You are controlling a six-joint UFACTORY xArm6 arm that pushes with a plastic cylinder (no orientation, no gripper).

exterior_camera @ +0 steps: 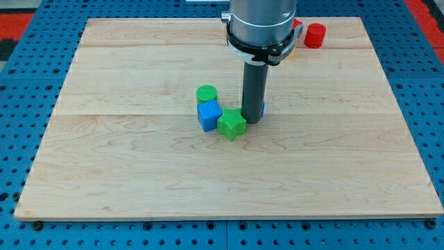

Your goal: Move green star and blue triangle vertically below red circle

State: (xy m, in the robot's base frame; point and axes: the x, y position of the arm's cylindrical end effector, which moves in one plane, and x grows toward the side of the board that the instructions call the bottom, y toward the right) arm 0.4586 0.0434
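A: Take the red circle (pixel 315 35) as your landmark. It sits near the top edge of the counter (pixel 125 173), toward the view's right. Where does your work stand against it?

B: Not far along, as I judge it. The green star (pixel 232 124) lies well apart from the red circle, down toward the middle of the counter and off to the view's left of it. So it is lower than the circle but not straight beneath it.

A: And the blue triangle?

B: You cannot make it out clearly. A sliver of blue (pixel 263 107) shows at the right edge of the rod, mostly hidden behind it; that may be the triangle, but its shape cannot be told. It is likewise left of the circle's column.

A: What about your end effector?

B: It is a plain rod with nothing that opens or closes, and it holds nothing. My tip (pixel 252 121) rests on the counter just beside the green star, on its right, seemingly touching it.

A: Anything else crowding the star?

B: A blue cube (pixel 209 115) touches its left side, and a green cylinder (pixel 207 94) stands just above that cube. Another red piece and a bit of yellow peek out beside the arm, left of the red circle.

A: So what is left?

B: Both pieces need shifting toward the view's right until they line up under the red circle.
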